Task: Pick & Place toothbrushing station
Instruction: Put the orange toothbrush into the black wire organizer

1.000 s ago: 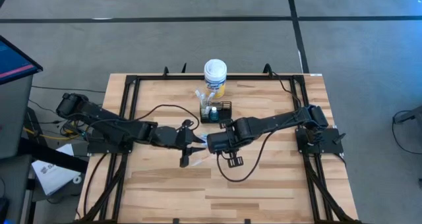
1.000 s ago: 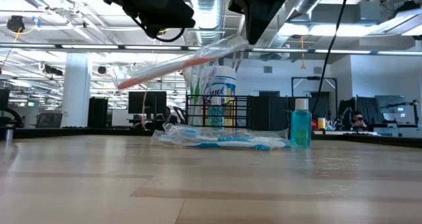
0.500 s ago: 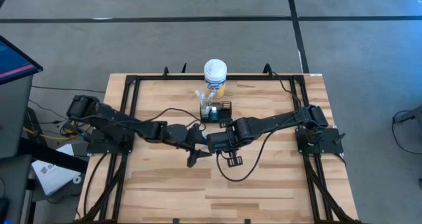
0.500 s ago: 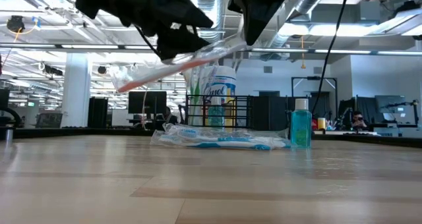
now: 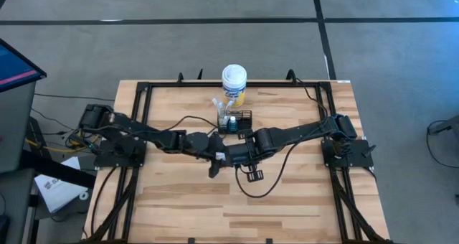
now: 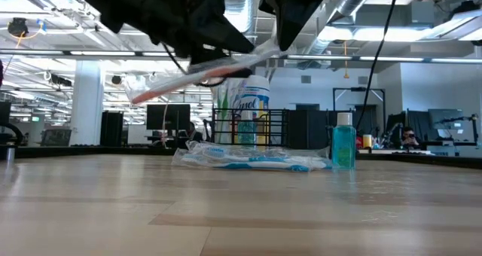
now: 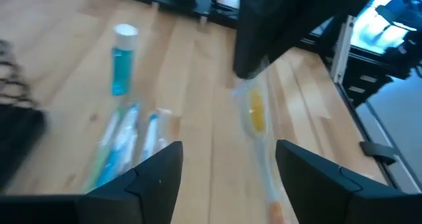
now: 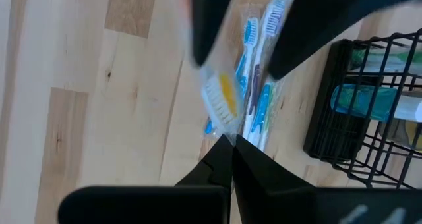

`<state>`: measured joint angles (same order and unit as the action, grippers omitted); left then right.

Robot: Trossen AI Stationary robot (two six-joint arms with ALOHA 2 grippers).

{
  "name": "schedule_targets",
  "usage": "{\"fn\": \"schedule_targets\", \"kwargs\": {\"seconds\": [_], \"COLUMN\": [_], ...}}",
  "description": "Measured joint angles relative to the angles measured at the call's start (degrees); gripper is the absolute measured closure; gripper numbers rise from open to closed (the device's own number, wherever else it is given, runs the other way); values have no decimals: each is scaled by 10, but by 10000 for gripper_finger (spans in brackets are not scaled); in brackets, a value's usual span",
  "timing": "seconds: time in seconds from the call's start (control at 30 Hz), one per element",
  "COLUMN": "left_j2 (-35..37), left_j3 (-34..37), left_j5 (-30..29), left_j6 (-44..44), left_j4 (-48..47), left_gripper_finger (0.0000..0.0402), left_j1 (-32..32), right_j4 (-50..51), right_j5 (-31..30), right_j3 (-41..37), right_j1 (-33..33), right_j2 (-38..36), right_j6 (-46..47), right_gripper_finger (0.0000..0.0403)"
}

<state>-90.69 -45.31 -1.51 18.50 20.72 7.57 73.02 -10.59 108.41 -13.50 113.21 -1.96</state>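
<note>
A: Where's the toothbrushing station (image 5: 239,120)?

B: Mid-table, far half, standing on the wood just in front of the yellow canister (image 5: 234,82). Untouched by either arm. Tube-like items lying inside per right wrist cam; can't tell exactly what.

A: Right gripper (image 8: 232,141)?

B: Above table (image 5: 287,201) centre, just near side of the station. Fingers pinched together on a wrapped toothbrush (image 6: 197,74), i.e. clear sleeve w/ orange inside. Held off the wood, tilted, the end away from the grip lower in the low cam.

A: Left gripper (image 7: 229,148)?

B: Reached in from the left, right up against the right one. Fingers spread apart, one either side of the same sleeve. No contact visible in left wrist cam.

A: Anything else on the surface?

B: Packed toothbrushes (image 6: 248,160), blue & white, flat on the wood under the held sleeve, beside the station. Blue bottle (image 6: 344,141) w/ white cap upright nearby, apart from the pack. Office space w/ monitors behind, low cam only.
</note>
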Motion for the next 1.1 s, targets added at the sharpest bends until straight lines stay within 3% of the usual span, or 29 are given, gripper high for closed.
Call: {"fn": "schedule_targets", "kwargs": {"seconds": [0.37,0.87,1.1], "left_j2": [-76,-76,-76], "left_j3": [-66,-65,-65], "left_j5": [34,24,5], "left_j6": [-17,-16,-19], "left_j4": [4,-6,-4], "left_gripper_finger": [198,388,401], "left_j1": [0,1,9], "right_j4": [1,3,3], "right_j5": [0,0,-1], "right_j3": [0,0,0], "right_j1": [0,0,-4], "right_j2": [0,0,0], "right_j6": [-1,0,0], "right_gripper_finger": [403,403,403]}}
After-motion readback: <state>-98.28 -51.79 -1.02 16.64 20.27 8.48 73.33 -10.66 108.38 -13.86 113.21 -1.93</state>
